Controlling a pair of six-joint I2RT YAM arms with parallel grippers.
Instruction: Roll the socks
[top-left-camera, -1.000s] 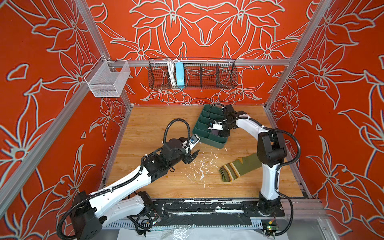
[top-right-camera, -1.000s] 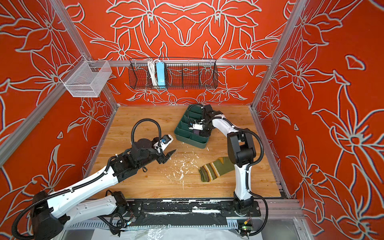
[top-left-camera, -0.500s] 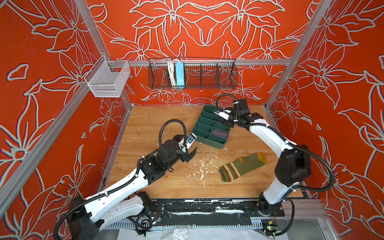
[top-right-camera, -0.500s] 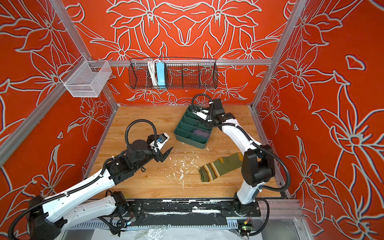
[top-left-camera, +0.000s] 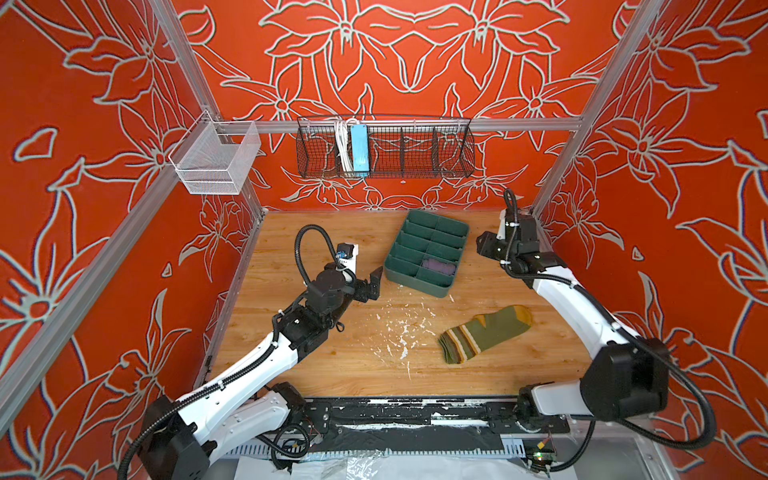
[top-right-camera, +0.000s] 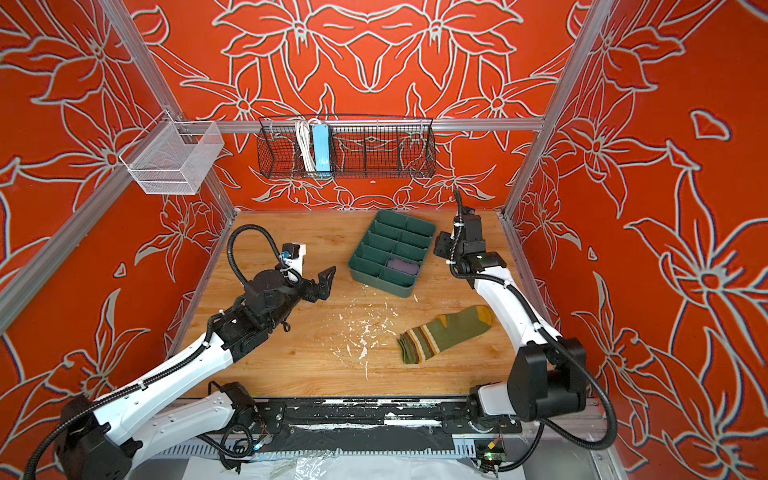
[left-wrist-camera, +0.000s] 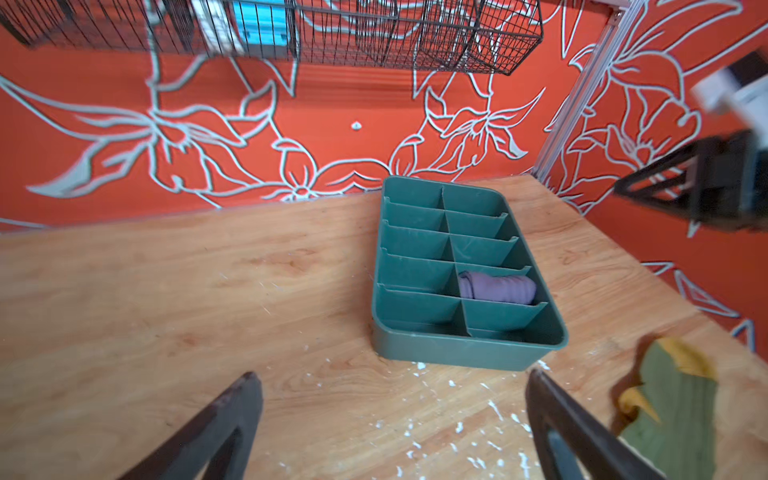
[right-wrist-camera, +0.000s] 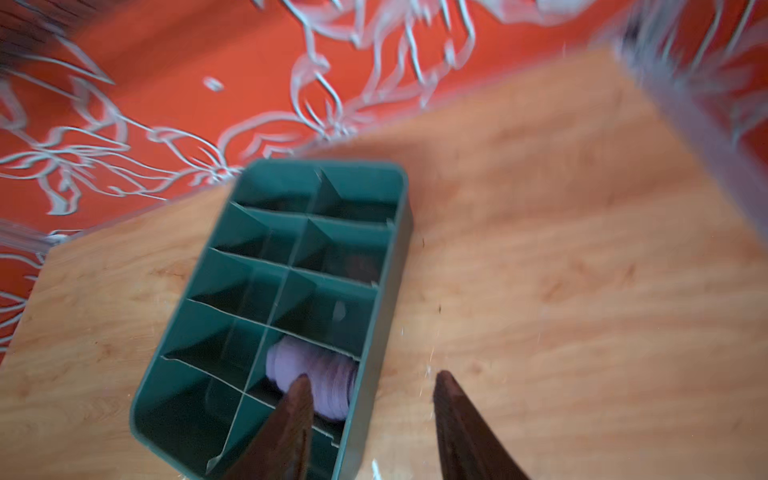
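Walls (top-left-camera: 104, 124): red, flower-patterned, closing three sides; nearest beside the right claw (right-wrist-camera: 372, 376). A basket (top-left-camera: 415, 149) hangs beyond both claws.

Table (top-left-camera: 324, 365): flat bare wood with white chips (top-left-camera: 401, 332). Judged smooth; fabric may slide when pushed.

Tray (top-left-camera: 415, 284): ahead of the left claw (left-wrist-camera: 392, 376), just beside the right claw. Both claws are spread, holding nothing.

Green sock (top-left-camera: 486, 332): flat on the table, right of the left claw, well behind the right claw, touching neither. Judged light, limp, not fragile; it will drape, not lift whole. Pinch both layers at the striped cuff.

Purple sock (left-wrist-camera: 496, 286): rolled, in the tray's right column, second compartment from the left claw. Needs no grip.
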